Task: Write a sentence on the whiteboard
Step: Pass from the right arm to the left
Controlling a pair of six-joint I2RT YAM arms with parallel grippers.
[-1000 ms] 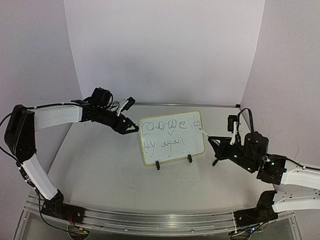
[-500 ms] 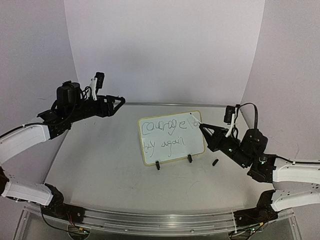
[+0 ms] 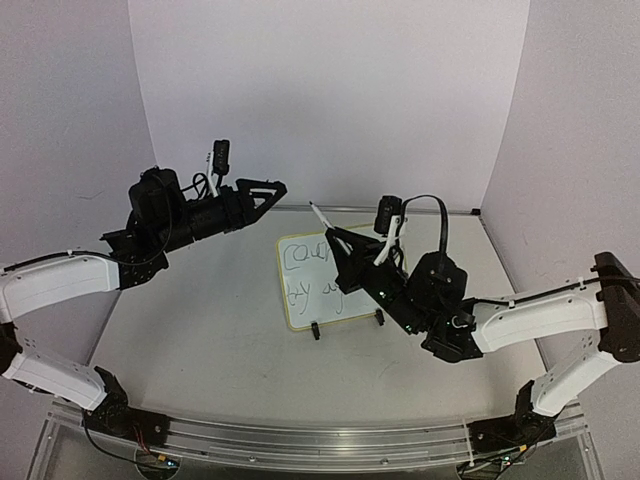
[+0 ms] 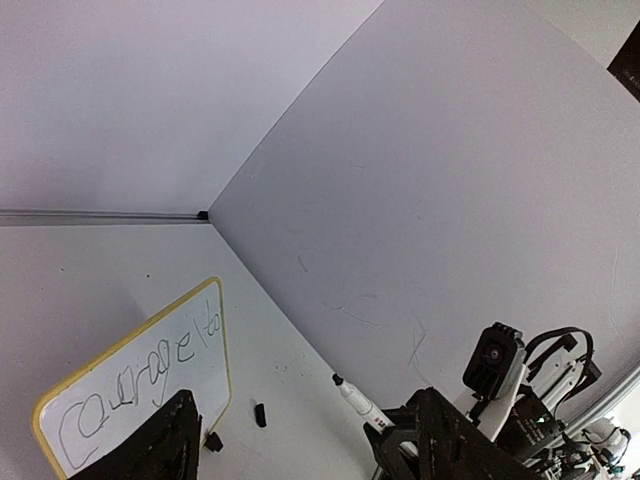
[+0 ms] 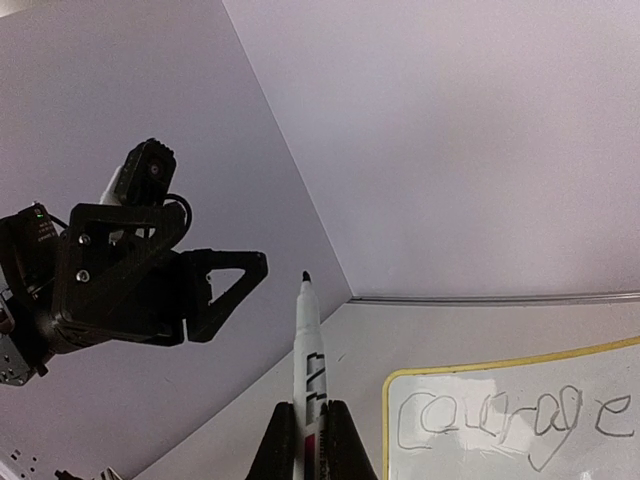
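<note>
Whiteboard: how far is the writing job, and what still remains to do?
Done: the sentence stands on the whiteboard in two lines, the lower one partly hidden by the right arm. In hand: the right hand holds the marker tip up, off the board; the left hand is open and empty. Left: probably to bring the marker to the left hand, then put it down.
</note>
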